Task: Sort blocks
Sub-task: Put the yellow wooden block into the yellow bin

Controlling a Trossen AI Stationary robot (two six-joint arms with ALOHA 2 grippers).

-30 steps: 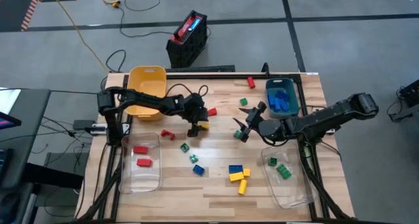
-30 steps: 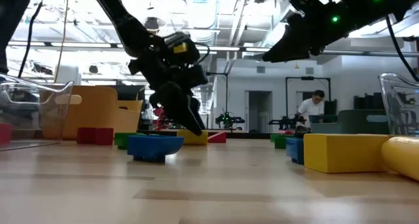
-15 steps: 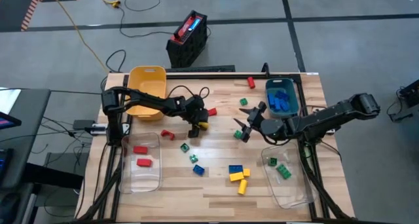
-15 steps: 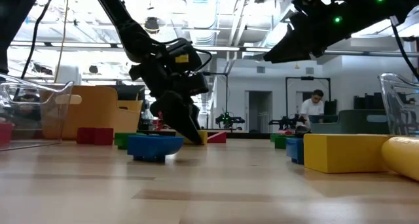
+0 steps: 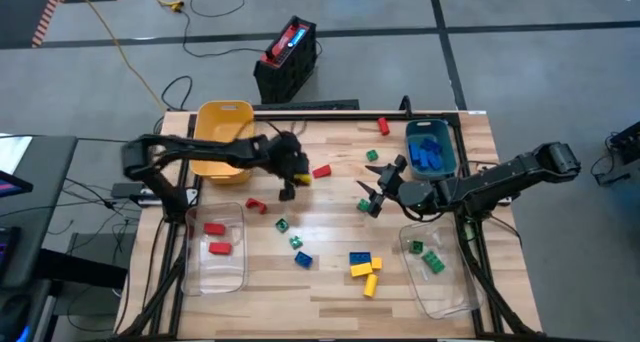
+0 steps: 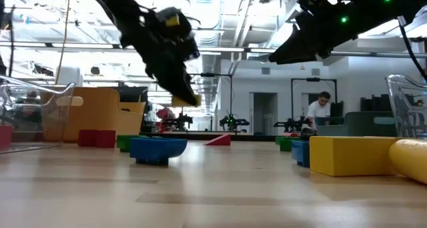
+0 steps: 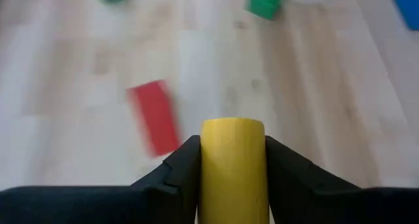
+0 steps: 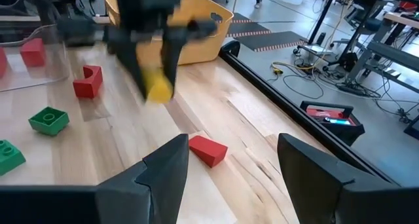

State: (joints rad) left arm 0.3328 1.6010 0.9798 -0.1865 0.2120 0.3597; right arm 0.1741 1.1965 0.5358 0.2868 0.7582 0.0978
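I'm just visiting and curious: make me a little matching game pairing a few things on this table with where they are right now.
Things:
1. yellow block
2. blue blocks
3. two red blocks
4. right gripper

Places:
A. in the clear bin on the left
B. open, above the table's middle
C. clamped in the left gripper
D. in the teal bin

Pairs: 1-C, 2-D, 3-A, 4-B
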